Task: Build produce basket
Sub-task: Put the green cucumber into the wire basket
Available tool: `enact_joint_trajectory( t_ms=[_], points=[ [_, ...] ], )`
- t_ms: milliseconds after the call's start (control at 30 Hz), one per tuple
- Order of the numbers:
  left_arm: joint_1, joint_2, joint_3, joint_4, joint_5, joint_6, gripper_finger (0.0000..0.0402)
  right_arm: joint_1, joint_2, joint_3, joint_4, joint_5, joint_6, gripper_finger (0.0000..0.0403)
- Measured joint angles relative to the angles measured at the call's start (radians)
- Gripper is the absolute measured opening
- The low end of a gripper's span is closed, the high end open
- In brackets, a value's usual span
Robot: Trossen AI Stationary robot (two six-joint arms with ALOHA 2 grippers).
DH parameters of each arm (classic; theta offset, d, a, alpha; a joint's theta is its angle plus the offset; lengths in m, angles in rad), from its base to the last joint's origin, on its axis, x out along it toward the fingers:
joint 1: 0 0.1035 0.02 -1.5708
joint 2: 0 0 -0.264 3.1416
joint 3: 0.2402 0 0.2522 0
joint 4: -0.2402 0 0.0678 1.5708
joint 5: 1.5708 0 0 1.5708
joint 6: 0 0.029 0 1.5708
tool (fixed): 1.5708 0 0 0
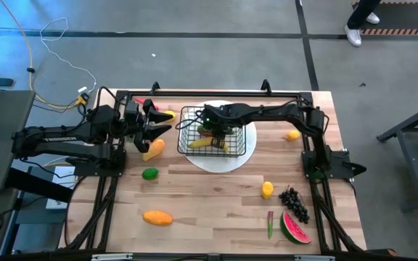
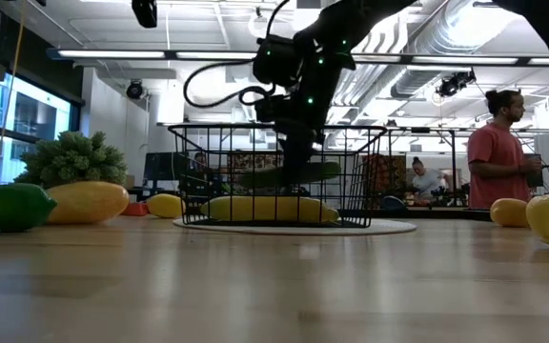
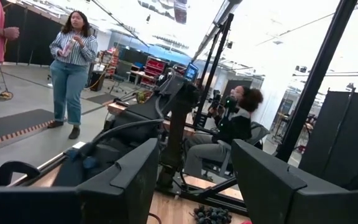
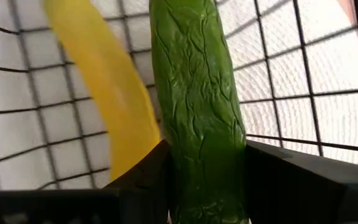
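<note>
The black wire basket [image 1: 194, 138] stands on a round white plate [image 1: 227, 161] at the table's far middle. A yellow banana [image 2: 265, 208] lies on the basket's floor. My right gripper [image 1: 214, 129] reaches down into the basket from above, shut on a green cucumber [image 2: 284, 175] that is inside the basket above the banana [image 4: 104, 81]. My left gripper [image 1: 158, 125] waits raised at the far left, open, with nothing between its fingers [image 3: 135, 180]. My right gripper pinches the cucumber's two sides [image 4: 197, 171] between its two fingers. The fingers come steeply from above and lie across the cucumber. The cucumber hangs nearly level inside the basket, above the banana; the low view shows a gap between the two.
Loose produce lies around: a lime [image 1: 149, 173], an orange mango [image 1: 157, 217], a yellow-orange piece [image 1: 153, 148], lemons [image 1: 267, 190] [image 1: 292, 135], dark grapes [image 1: 294, 203] and a watermelon slice [image 1: 294, 228]. The wooden table is bare at its near middle [image 1: 209, 210]. People stand in the room beyond.
</note>
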Motion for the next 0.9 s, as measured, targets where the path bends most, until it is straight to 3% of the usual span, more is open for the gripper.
enact_joint_trajectory(
  t_ms=[667, 900],
  points=[
    [0.0, 0.0, 0.0, 0.0, -0.026, 0.0, 0.0191, -0.065, 0.033, 0.0, 0.064, -0.008, -0.087, 0.0127],
    [0.0, 0.0, 0.0, 0.0, -0.027, 0.0, 0.0191, -0.063, 0.033, 0.0, 0.08, -0.023, -0.086, 0.0186]
  ],
)
